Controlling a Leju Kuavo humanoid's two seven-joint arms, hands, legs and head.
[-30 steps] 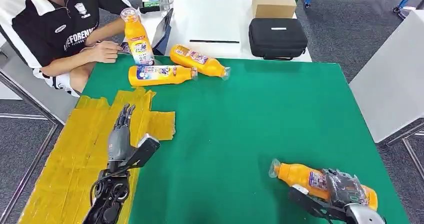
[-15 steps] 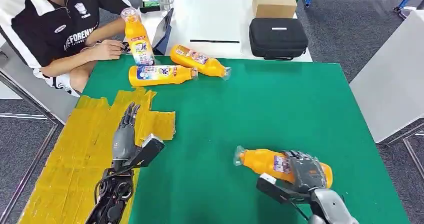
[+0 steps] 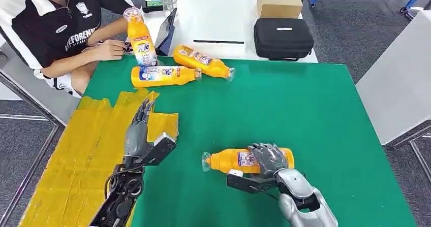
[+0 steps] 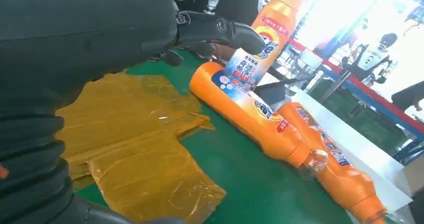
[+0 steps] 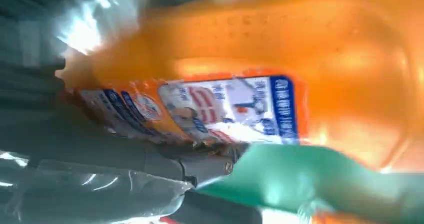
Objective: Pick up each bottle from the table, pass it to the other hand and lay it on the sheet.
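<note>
My right hand [image 3: 268,158] is letting go of an orange bottle [image 3: 228,161] lying sideways on the green table [image 3: 305,100], cap toward my left; up close the bottle [image 5: 250,83] shows its label. My left hand [image 3: 138,133] is open with fingers stretched forward, over the edge of the yellow sheet [image 3: 76,151], holding nothing; the left wrist view shows its fingers [image 4: 220,31]. At the far left of the table two bottles lie on their side [image 3: 162,75] [image 3: 203,62] and one stands upright [image 3: 140,36]. The lying bottles [image 4: 250,108] and sheet [image 4: 130,149] appear in the left wrist view.
A person [image 3: 56,29] sits at the table's far left corner, hands near the upright bottle. Behind the green table a white table [image 3: 223,19] carries a black case [image 3: 282,38], a cardboard box [image 3: 277,1] and a tablet [image 3: 166,31].
My right hand has moved the bottle from the near right of the table leftward toward the middle. My left hand has moved forward and slightly right along the sheet's edge.
</note>
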